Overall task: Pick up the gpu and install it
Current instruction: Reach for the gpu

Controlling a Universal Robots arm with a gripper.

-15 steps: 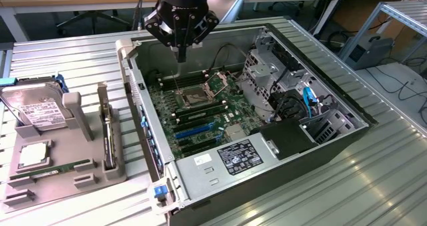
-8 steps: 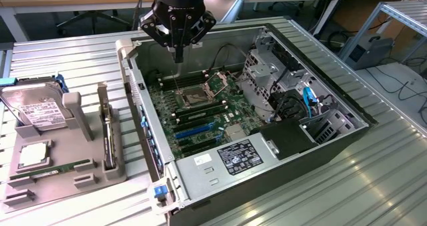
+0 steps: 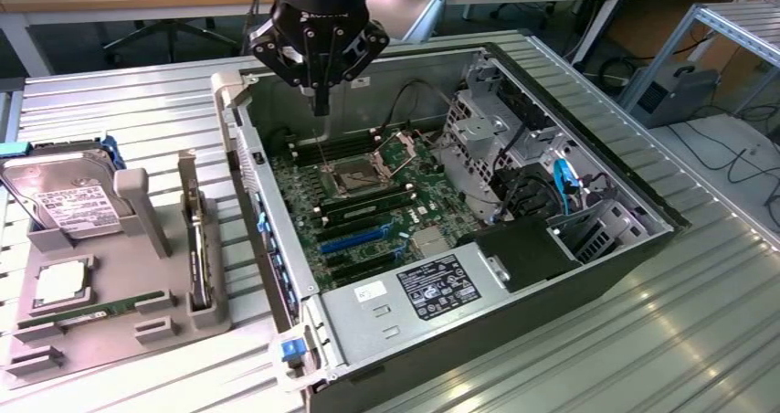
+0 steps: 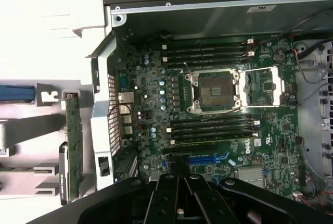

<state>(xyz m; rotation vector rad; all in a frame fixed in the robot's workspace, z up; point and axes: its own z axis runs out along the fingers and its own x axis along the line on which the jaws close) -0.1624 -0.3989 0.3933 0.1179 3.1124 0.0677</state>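
The arm hangs at the far side of the scene, a little toward the exterior view's left, its wrist vertical and the black tool (image 3: 321, 110) pointing straight down. The tool's two fingers (image 3: 321, 89) are pressed together into one narrow tip. In the wrist view, its dark linkage bars (image 4: 179, 198) lie folded inward, side by side.

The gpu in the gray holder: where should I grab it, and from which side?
Probably its upper long edge, near the middle, coming straight down. The gpu stands on edge in a slot of the gray holder, leaving that edge free; close across the thin board.
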